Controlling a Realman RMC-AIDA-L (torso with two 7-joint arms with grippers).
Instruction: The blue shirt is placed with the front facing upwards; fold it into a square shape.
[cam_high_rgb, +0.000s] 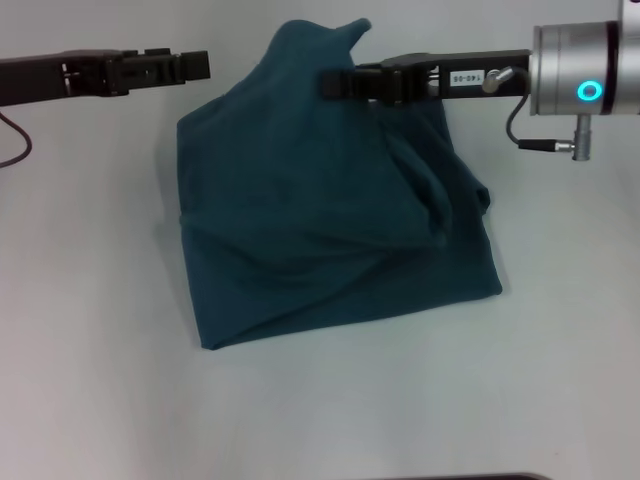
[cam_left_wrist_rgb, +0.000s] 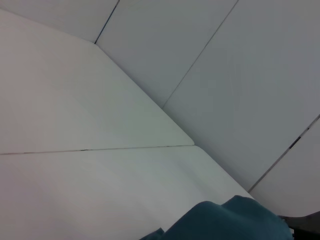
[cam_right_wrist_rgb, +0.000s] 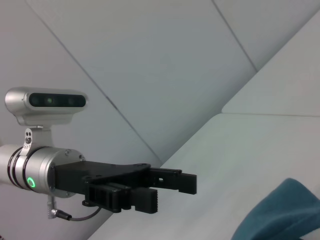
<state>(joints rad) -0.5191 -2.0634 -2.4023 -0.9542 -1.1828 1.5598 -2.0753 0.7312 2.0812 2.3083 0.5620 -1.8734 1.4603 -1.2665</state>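
Note:
The blue shirt (cam_high_rgb: 320, 230) lies bunched in the middle of the table with its plain teal side up and no lettering showing. Its far part is pulled up into a peak. My right gripper (cam_high_rgb: 330, 82) reaches in from the right over that raised far part and is shut on the cloth. My left gripper (cam_high_rgb: 200, 65) hovers just off the shirt's far left corner, open and holding nothing; it also shows in the right wrist view (cam_right_wrist_rgb: 175, 192). A raised fold of the shirt (cam_left_wrist_rgb: 230, 222) fills the lower edge of the left wrist view, and another part of the shirt (cam_right_wrist_rgb: 280, 215) shows in the right wrist view.
The white table (cam_high_rgb: 100, 350) extends around the shirt on the left, right and near sides. Pale wall panels (cam_left_wrist_rgb: 240, 75) stand behind the table's far edge.

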